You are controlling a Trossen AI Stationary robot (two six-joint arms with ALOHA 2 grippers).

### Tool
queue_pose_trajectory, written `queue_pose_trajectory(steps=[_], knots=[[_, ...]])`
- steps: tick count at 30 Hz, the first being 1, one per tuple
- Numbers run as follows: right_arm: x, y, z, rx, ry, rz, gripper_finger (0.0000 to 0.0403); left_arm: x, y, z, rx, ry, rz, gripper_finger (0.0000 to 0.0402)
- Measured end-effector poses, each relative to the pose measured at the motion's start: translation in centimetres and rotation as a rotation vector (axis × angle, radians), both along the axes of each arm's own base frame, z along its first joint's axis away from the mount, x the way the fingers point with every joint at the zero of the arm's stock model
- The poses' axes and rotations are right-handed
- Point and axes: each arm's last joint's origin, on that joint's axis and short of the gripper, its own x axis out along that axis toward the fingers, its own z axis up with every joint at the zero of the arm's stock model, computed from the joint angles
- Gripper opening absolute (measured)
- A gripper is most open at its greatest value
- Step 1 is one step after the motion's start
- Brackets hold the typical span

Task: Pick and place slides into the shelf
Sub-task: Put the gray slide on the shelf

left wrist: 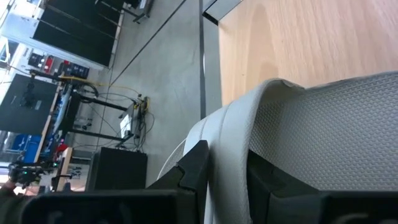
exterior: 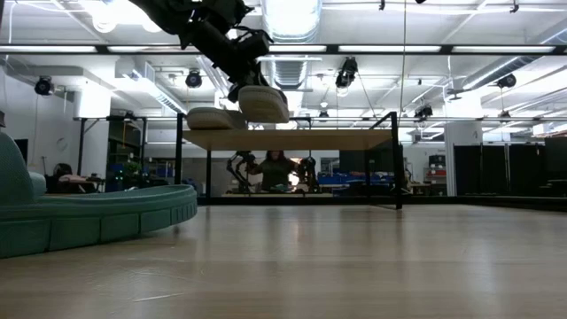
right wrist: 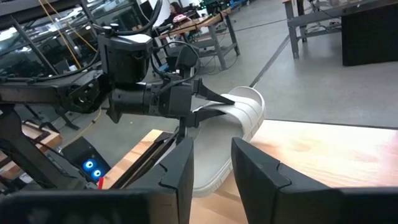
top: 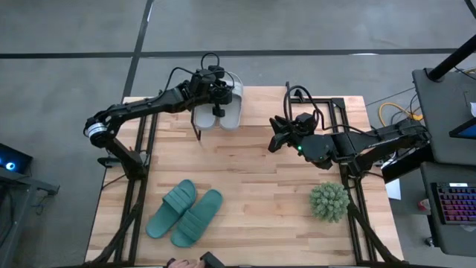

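My left gripper (top: 218,100) (exterior: 241,84) reaches over the table's far edge and is shut on one pale grey-white slide (top: 233,106) (exterior: 263,104) (right wrist: 231,134), just above the shelf (top: 260,108) (exterior: 292,139). The second pale slide (top: 204,117) (exterior: 213,118) rests sole-down on the shelf's wooden top, to the left of the held one. The teal pair (top: 184,212) (exterior: 89,213) lies side by side on the table's near left part. My right gripper (top: 277,138) (right wrist: 214,168) hovers open over mid-table, pointing at the shelf and touching nothing. My left gripper holds the pale slide by its wide strap (left wrist: 231,149) (right wrist: 239,106). One finger (left wrist: 273,186) sits under the strap inside the foot opening and the other finger (left wrist: 193,165) is outside it. The slide hangs about level below the gripper, lifted just clear of the shelf top.
A spiky green plant ball (top: 329,201) stands on the table's near right part. The shelf's thin black legs (exterior: 177,164) (exterior: 394,159) stand near the far edge. Bare wooden tabletop (top: 253,179) lies between the teal pair and the plant. A person (exterior: 276,168) is seated in the room behind.
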Motion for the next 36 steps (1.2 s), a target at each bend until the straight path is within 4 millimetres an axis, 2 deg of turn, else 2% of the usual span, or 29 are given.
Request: queue_pose_trajectory(steps=[7,22,31,36], knots=[[0.00,0.00,0.00,0.000,0.000,0.000,0.0096,0.35,-0.61,0.05,0.001,0.000,-0.017,0.0058],[0.01,0.01,0.00,0.001,0.000,0.004,0.0096,0.30,-0.54,0.06,0.018,0.012,0.033,0.0185],[0.01,0.01,-0.01,0.001,0.001,0.004,0.0096,0.07,-0.72,-0.58,-0.024,0.069,0.019,0.0193],[-0.01,0.00,-0.06,0.000,0.007,0.004,0.0096,0.05,-0.74,-0.60,-0.064,0.040,0.039,0.0193]])
